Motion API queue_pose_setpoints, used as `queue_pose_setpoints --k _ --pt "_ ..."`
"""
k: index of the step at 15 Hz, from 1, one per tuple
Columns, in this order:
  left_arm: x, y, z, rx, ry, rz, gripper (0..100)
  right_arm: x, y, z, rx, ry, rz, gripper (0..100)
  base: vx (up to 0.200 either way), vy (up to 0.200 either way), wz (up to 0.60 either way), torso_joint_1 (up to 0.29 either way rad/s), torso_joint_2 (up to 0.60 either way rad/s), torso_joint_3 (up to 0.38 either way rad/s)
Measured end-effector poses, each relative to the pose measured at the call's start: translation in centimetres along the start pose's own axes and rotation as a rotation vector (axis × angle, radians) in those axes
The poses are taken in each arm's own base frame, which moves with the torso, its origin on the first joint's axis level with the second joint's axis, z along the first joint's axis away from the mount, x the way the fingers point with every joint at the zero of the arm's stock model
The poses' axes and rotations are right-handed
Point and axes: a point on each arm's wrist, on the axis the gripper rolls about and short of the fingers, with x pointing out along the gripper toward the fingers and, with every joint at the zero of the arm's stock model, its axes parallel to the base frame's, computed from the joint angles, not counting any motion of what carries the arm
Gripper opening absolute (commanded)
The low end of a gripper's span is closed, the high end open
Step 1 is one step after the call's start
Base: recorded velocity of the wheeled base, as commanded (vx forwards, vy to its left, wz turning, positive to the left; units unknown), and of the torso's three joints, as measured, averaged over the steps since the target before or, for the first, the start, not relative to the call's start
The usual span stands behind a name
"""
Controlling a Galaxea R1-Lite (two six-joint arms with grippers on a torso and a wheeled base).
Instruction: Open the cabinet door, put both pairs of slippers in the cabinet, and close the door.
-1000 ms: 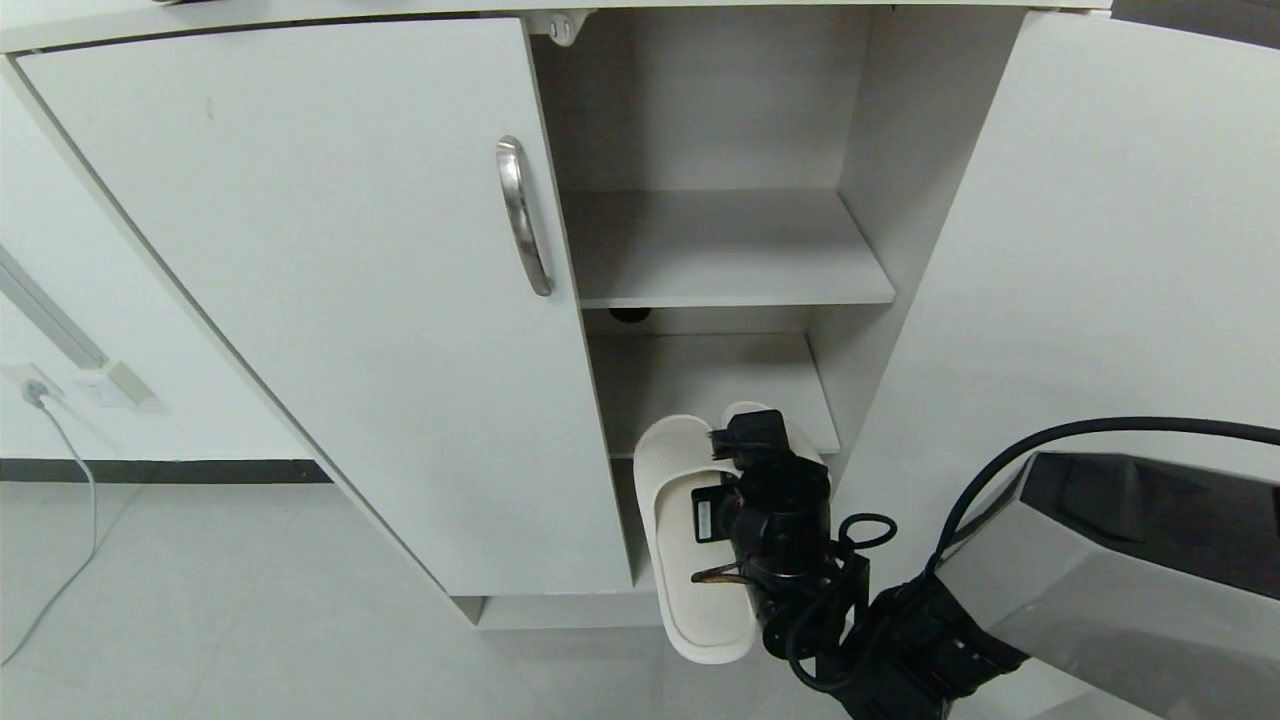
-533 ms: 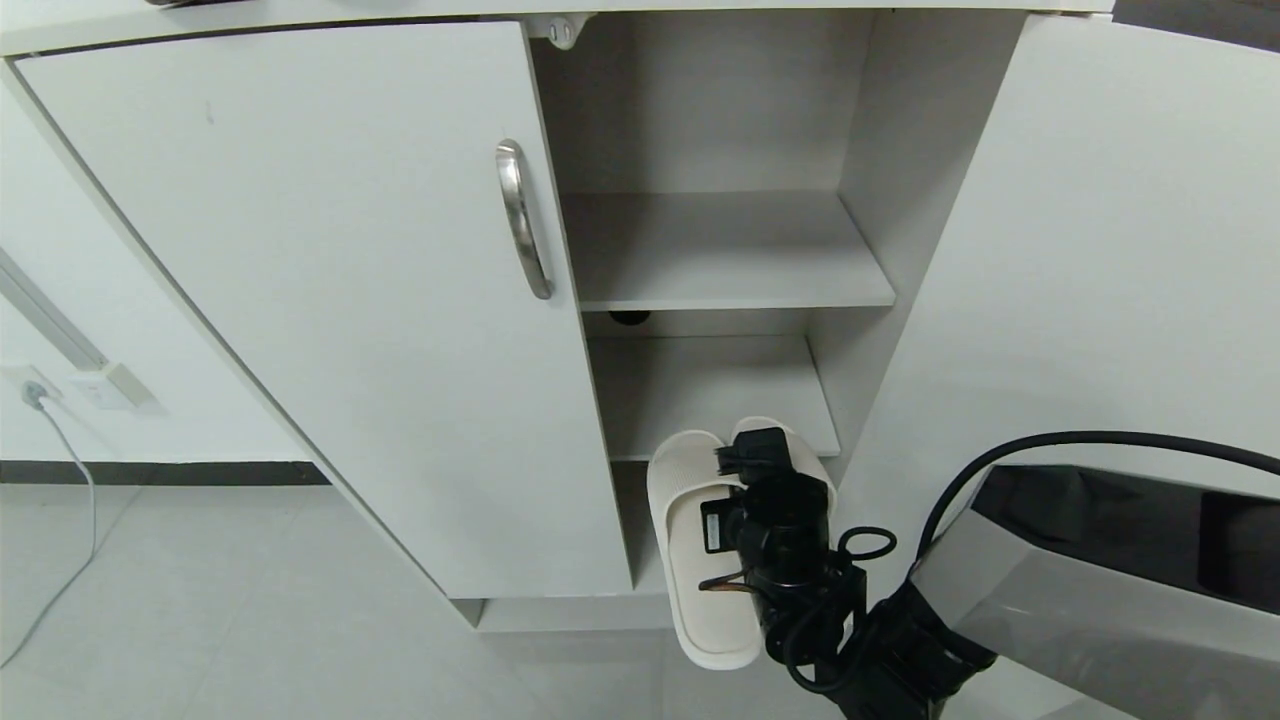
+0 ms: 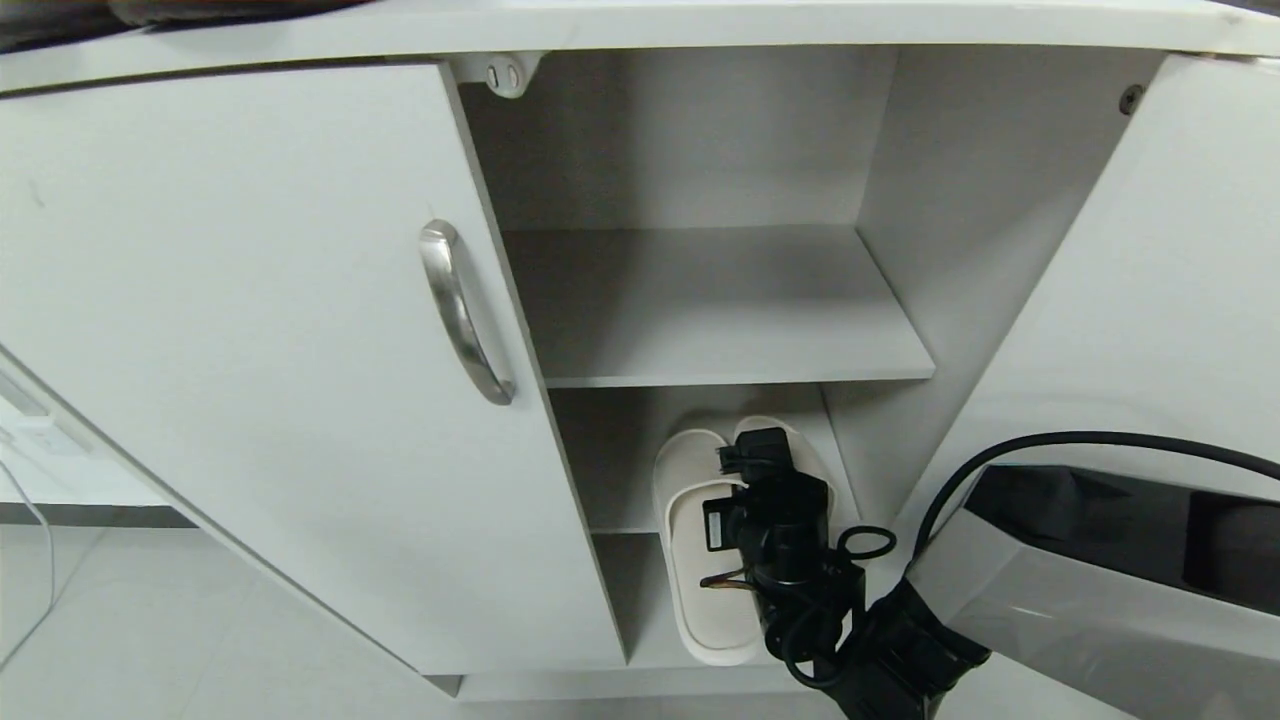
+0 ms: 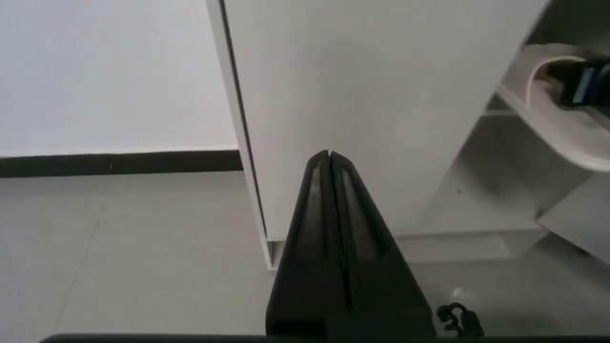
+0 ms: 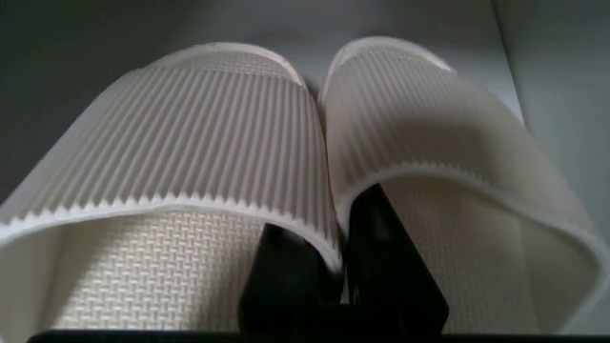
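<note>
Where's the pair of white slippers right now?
In the head view, low and right of centre: the slippers hang in the right hand, toes over the cabinet's lower shelf, just right of the closed left door.

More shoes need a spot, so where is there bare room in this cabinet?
Upper shelf: bare, closed door to right wall. Lower shelf: a free strip by the door; slippers and right end effector crowd the rest.
</note>
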Motion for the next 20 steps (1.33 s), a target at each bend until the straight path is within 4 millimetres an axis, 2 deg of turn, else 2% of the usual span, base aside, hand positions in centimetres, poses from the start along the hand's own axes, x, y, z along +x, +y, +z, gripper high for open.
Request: queue_pose_setpoints --k 5,10,15,20 --pt "0.0 0.0 0.0 0.000 0.000 0.001 0 1.0 0.7 0.3 0.007 -0.015 -0.009 0 0.000 0.000 0.00 0.000 0.00 0.000" --pt "0.0 0.0 0.0 -0.002 0.000 0.002 0 5.0 0.7 0.7 0.012 -0.015 -0.068 0 0.000 0.000 0.00 0.000 0.00 0.000" --pt "0.0 0.0 0.0 -0.002 0.000 0.002 0 7.7 1.0 1.9 0.019 -0.021 -0.096 0 0.000 0.000 0.00 0.000 0.00 0.000" --pt "0.0 0.0 0.0 -0.002 0.000 0.002 0 8.6 0.7 1.5 0.021 -0.022 -0.110 0 0.000 0.000 0.00 0.000 0.00 0.000"
